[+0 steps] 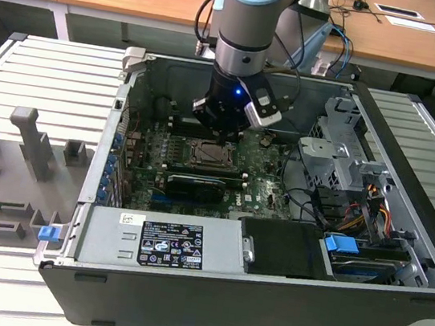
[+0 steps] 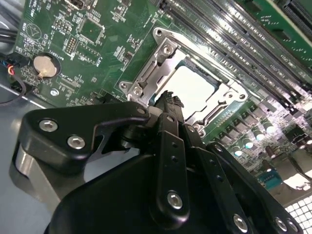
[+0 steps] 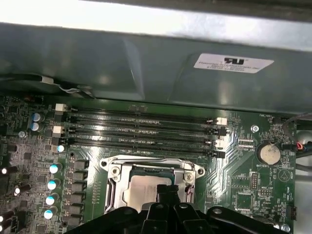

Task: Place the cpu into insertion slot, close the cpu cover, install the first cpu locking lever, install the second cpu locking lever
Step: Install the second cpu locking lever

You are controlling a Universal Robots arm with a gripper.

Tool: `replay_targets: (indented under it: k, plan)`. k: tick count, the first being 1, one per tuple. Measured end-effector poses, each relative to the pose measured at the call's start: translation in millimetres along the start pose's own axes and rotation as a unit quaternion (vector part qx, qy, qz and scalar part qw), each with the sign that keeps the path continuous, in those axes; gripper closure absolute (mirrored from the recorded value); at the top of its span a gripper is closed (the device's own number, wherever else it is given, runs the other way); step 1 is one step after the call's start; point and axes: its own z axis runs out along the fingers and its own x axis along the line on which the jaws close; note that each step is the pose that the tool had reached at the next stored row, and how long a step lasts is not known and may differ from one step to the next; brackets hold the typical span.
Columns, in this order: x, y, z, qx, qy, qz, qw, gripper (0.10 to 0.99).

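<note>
jaws: the jaws (image 2: 168, 100) look pinched together with nothing between them, their tips poised just over the socket's near edge; they also show in the first wrist view (image 3: 165, 192).
case: open pc case (image 1: 413, 158) lies on the ribbed worktop (image 1: 43, 74), arm reaching in from above.
board: green board (image 3: 243, 161) carries the socket, with the long memory slots (image 3: 141, 131) beside it.
cover: cover (image 2: 146, 68) appears folded down flat over the slot (image 3: 146, 187), framing the chip.
cpu: cpu (image 2: 195, 87) sits in the slot, pale face showing through the cover's opening.
step: judging by this, the chip is seated and the cover down; the levers are the work in hand. to do it well, press squarely on the lever, not the chip face, and keep the tips off the capacitors (image 3: 52, 185) alongside.
views: exterior view gives the arm's stance over the case; both wrist views give the socket detail; the second wrist view shows the tips most plainly. levers' latching i cannot tell.
</note>
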Motion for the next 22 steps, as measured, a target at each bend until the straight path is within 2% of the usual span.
replay_targets:
  k: [3, 7, 13, 19, 20, 22]
  plan:
    - [0.5, -5.9, -0.5, -0.0001, 0.0000, 0.000, 1.0000, 0.980]
    - [0.6, -7.8, -3.1, -0.0001, -0.0001, 0.000, 1.0000, 0.980]
    - [1.2, -15.5, -3.8, 0.0000, 0.0000, 0.000, 1.0000, 0.980]
    - [2.2, -27.1, -4.8, -0.0009, -0.0001, 0.000, 1.0000, 0.980]
    - [2.4, -28.6, -5.5, -0.0013, -0.0001, 0.000, 1.0000, 0.980]
    - [2.1, -28.1, -13.9, -0.0014, -0.0002, 0.000, 1.0000, 0.980]
